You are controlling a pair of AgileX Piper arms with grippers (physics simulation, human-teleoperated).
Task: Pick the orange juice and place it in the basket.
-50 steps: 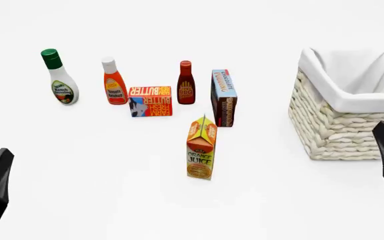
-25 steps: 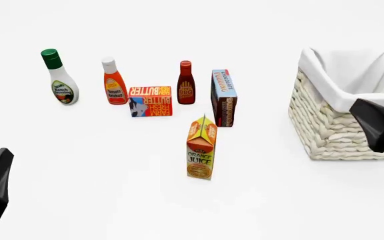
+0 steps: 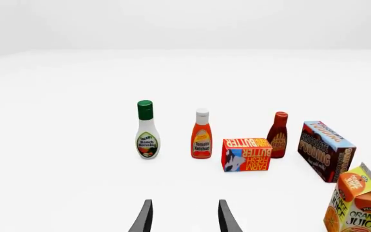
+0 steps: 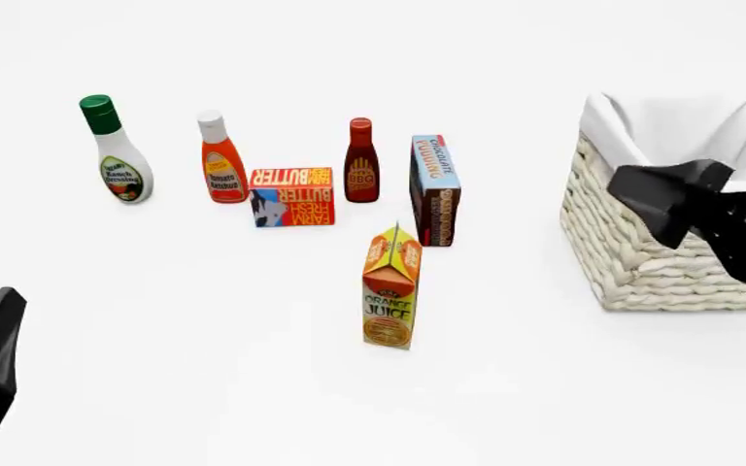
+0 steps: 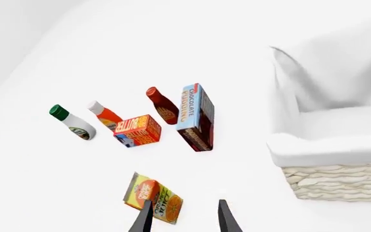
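1. The right gripper (image 5: 184,216) hangs with its fingers parted and empty; the orange juice (image 5: 153,198) stands upright well to the left of its fingertips, not yet touched, with the basket (image 5: 340,180) off to its other side.
2. Judged by shape, the carton is light, stiff and smooth-sided, tall enough to tip; squeezing the flat side walls below the gable looks safest.
3. The left gripper (image 3: 184,217), also parted and empty, has the orange juice (image 3: 358,205) well off to its side.
4. The front and right wrist views show the carton's (image 4: 391,287) gap from the basket (image 4: 639,257); only the right wrist view shows the fingers' spacing.
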